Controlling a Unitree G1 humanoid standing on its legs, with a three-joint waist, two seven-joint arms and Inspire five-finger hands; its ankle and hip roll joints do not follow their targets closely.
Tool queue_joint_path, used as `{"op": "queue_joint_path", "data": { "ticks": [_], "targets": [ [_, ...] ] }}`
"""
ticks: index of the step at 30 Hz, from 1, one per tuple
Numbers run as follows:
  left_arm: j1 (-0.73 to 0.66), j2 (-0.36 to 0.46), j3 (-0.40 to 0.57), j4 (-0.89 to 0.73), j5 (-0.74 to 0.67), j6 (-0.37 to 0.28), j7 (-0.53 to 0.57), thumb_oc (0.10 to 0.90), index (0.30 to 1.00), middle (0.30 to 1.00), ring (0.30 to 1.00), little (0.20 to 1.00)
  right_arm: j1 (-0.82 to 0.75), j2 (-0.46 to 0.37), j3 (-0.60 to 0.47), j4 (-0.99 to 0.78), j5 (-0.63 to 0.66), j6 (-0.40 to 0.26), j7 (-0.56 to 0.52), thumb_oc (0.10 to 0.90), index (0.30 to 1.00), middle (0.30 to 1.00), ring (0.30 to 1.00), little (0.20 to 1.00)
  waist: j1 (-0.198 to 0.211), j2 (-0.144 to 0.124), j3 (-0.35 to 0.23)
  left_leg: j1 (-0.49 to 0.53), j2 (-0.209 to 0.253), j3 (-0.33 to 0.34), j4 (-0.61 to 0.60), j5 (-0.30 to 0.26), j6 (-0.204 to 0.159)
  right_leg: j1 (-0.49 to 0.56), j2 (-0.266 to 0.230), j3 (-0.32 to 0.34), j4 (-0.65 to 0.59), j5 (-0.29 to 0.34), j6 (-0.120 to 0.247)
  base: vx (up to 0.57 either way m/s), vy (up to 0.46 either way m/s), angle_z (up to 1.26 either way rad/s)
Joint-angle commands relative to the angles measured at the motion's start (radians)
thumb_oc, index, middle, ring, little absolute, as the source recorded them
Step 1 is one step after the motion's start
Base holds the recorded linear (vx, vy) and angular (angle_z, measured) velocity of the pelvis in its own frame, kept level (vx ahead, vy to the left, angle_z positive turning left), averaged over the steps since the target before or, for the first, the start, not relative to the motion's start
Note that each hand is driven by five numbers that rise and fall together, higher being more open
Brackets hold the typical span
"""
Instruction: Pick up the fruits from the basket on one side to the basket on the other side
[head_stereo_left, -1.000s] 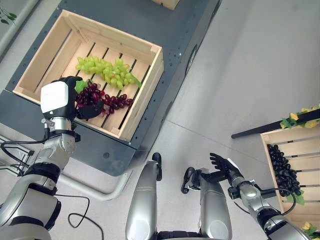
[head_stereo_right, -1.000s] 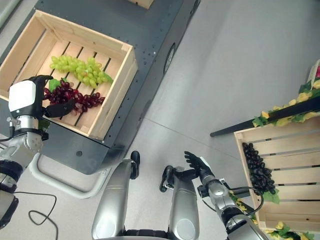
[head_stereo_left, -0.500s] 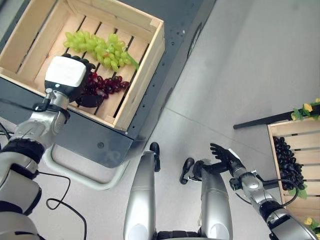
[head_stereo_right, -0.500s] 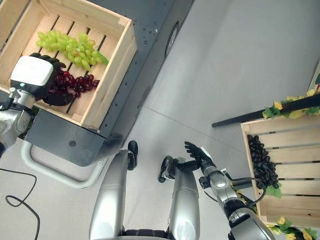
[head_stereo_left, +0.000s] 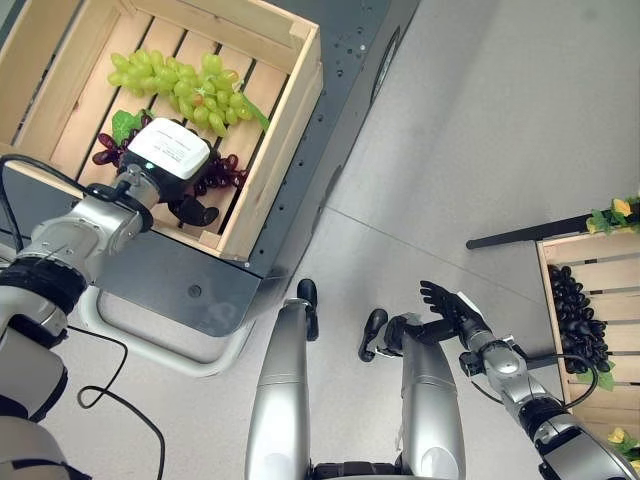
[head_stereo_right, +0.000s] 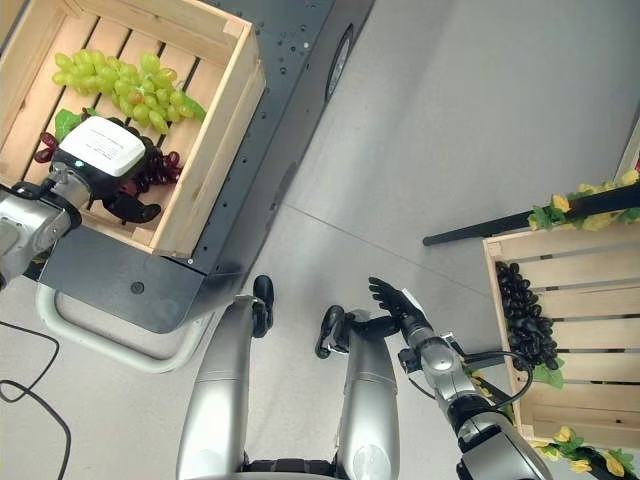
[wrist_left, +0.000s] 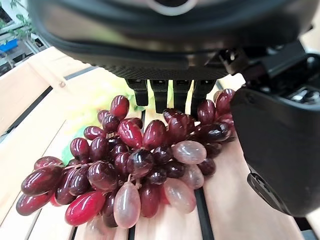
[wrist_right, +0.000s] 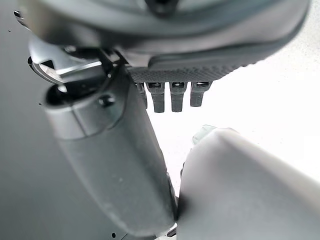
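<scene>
A bunch of red grapes (wrist_left: 140, 160) lies on the slats of the wooden crate (head_stereo_left: 272, 150) at my left. My left hand (head_stereo_left: 170, 160) hangs right over it, covering its middle. The fingers (wrist_left: 165, 92) reach straight across the far side of the bunch and the thumb (wrist_left: 275, 140) stands apart beside it, so the hand is open. A bunch of green grapes (head_stereo_left: 180, 80) lies just beyond in the same crate. My right hand (head_stereo_left: 450, 305) is low at the right, open with its fingers spread. A second crate (head_stereo_left: 600, 262) at the far right holds dark grapes (head_stereo_left: 580, 322).
The left crate rests on a dark grey cart (head_stereo_left: 350, 60) with a tubular frame (head_stereo_left: 150, 345). A black bar (head_stereo_left: 540, 232) with yellow-green leaves (head_stereo_left: 615, 215) stands above the right crate. Grey floor lies between the two crates.
The camera has swung, shifting the whole scene. My left hand has come down and forward over the red grapes. The right hand has held its place.
</scene>
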Motion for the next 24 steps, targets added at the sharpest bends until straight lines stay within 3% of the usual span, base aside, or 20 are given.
{"op": "queue_joint_path", "data": {
  "ticks": [1, 9, 13, 20, 23, 24],
  "targets": [
    [-0.076, 0.13, 0.014, 0.002, -0.025, 0.093, -0.024, 0.8, 0.9, 0.9, 0.9, 0.9, 0.066, -0.105, -0.042, -0.034, 0.036, -0.053, 0.02, 0.8, 0.9, 0.9, 0.9, 0.9, 0.01, 0.01, -0.014, 0.103, 0.006, 0.072, 0.023, -0.178, 0.032, 0.025, 0.0, -0.003, -0.106, 0.123, 0.025, 0.0, 0.0, 0.0],
    [-0.083, 0.113, 0.018, 0.072, 0.086, 0.257, -0.102, 0.8, 0.9, 0.9, 0.9, 0.9, 0.058, -0.093, -0.045, -0.036, 0.064, -0.062, 0.026, 0.8, 0.9, 0.9, 0.9, 0.9, 0.014, -0.006, -0.014, 0.059, 0.005, 0.061, 0.022, -0.172, 0.031, -0.011, 0.0, -0.018, -0.11, 0.138, 0.031, -0.01, -0.006, 0.03],
    [-0.067, 0.098, 0.038, 0.122, 0.166, 0.376, -0.135, 0.8, 0.9, 0.9, 0.9, 0.9, 0.063, -0.086, -0.031, -0.035, 0.066, -0.074, 0.031, 0.8, 0.9, 0.9, 0.9, 0.9, 0.015, -0.01, -0.014, 0.059, 0.008, 0.061, 0.013, -0.17, 0.032, -0.009, -0.001, -0.024, -0.122, 0.143, 0.033, 0.0, 0.0, 0.0],
    [-0.075, 0.076, 0.054, 0.16, 0.284, 0.471, -0.181, 0.8, 0.9, 0.9, 0.9, 0.9, 0.054, -0.07, -0.018, -0.046, 0.078, -0.075, 0.025, 0.8, 0.9, 0.9, 0.9, 0.9, 0.022, -0.023, -0.014, 0.047, 0.007, 0.05, 0.013, -0.169, 0.029, -0.013, -0.002, -0.038, -0.12, 0.144, 0.033, -0.01, -0.022, 0.0],
    [-0.073, 0.065, 0.062, 0.176, 0.278, 0.478, -0.164, 0.8, 0.9, 0.9, 0.9, 0.9, 0.049, -0.063, -0.013, -0.043, 0.083, -0.081, 0.021, 0.8, 0.9, 0.9, 0.9, 0.9, 0.024, -0.029, -0.014, 0.049, 0.009, 0.047, 0.012, -0.172, 0.03, -0.01, -0.001, -0.045, -0.123, 0.144, 0.033, -0.03, -0.032, 0.09],
    [-0.065, 0.058, 0.068, 0.182, 0.266, 0.455, -0.132, 0.751, 0.827, 0.827, 0.827, 0.827, 0.047, -0.059, -0.012, -0.04, 0.084, -0.083, 0.019, 0.8, 0.9, 0.9, 0.9, 0.9, 0.025, -0.031, -0.014, 0.052, 0.01, 0.046, 0.01, -0.172, 0.03, -0.006, 0.0, -0.046, -0.124, 0.145, 0.034, -0.02, -0.029, 0.05]
  ]
}}
